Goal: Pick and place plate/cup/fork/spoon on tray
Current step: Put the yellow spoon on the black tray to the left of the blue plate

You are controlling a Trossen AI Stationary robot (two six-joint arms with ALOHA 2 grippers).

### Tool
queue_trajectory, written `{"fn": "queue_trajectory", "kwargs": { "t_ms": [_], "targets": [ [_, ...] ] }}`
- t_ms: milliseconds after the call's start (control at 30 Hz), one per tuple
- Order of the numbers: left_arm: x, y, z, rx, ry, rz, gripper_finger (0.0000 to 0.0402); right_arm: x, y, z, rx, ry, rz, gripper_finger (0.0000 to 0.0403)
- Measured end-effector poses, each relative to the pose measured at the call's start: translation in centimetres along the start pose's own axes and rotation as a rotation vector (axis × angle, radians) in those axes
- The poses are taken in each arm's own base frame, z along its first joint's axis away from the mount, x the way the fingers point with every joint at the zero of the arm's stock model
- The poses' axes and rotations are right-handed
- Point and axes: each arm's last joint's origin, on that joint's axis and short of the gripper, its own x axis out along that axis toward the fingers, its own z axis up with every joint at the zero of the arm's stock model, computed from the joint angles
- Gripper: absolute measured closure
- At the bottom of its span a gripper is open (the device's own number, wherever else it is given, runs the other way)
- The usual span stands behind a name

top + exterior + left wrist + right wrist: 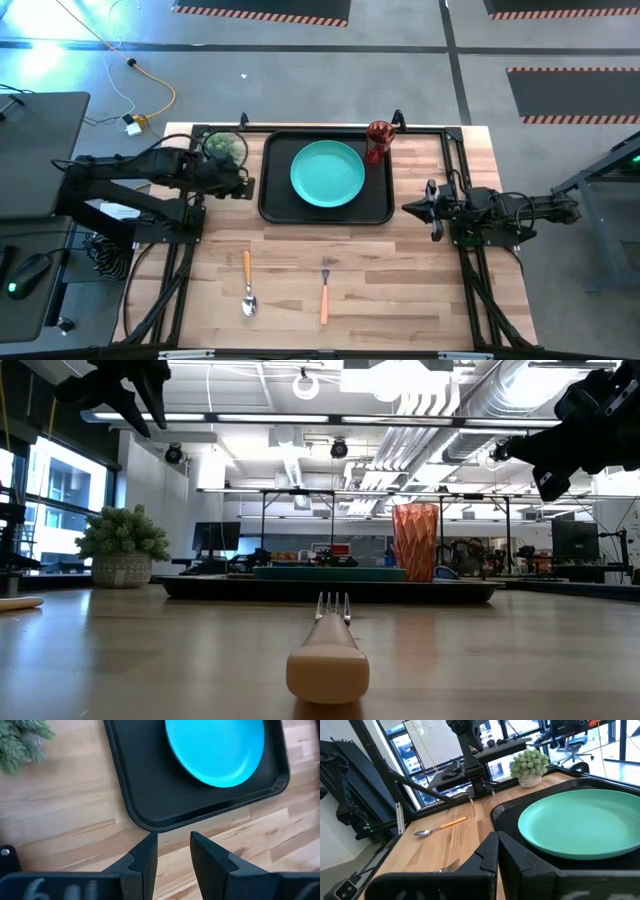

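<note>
From the high view, the plate [327,173] lies flat in the middle of the tray [275,205], and the cup [379,141] stands upright at the tray's far right corner, though whether it is inside the rim or just beside it is hard to tell from above. The spoon [248,284] and the fork [325,290] lie well apart on the bare table [400,280] near the front edge, spoon to the left, both with handles roughly in line with the table's depth. The left tool [243,186] hangs just left of the tray and holds nothing; the right tool [425,210] waits right of the tray, also empty. In the low view the fork's blunt handle end faces the camera with its tines beyond, lying flat against the wood, and the cup shows a faceted wall behind it. The left wrist view shows that tool's 2 fingers [145,857] parted by a narrow gap with nothing between them, above the tray's near left corner. The right wrist view shows its fingers [487,855] nearly closed together and empty, with plate, spoon and fork ahead. Both utensils look light, stiff and thin; lying flush, they would likely slip from a shallow pinch, so gripping across the thicker handle near its middle seems safest. The cup looks light and faceted, best taken by its wall.
</note>
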Motion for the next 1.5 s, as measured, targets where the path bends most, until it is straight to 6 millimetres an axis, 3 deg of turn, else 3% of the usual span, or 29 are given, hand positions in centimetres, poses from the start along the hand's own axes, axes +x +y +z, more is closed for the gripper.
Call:
{"fn": "queue_trajectory", "kwargs": {
  "t_ms": [633,1033,1500],
  "targets": [
    [2.6,-2.6,-2.9,0.025,0.093,0.078,0.0296,0.0,0.0,0.0,-0.001,0.002,0.002,0.0403],
    [3.5,-4.5,-6.7,0.117,0.164,0.054,0.0296,0.0,0.0,0.0,-0.001,0.002,0.002,0.0403],
    [4.3,-5.2,-12.0,0.097,0.294,0.128,0.0296,0.0,0.0,0.0,-0.001,0.002,0.002,0.0403]
  ]
}}
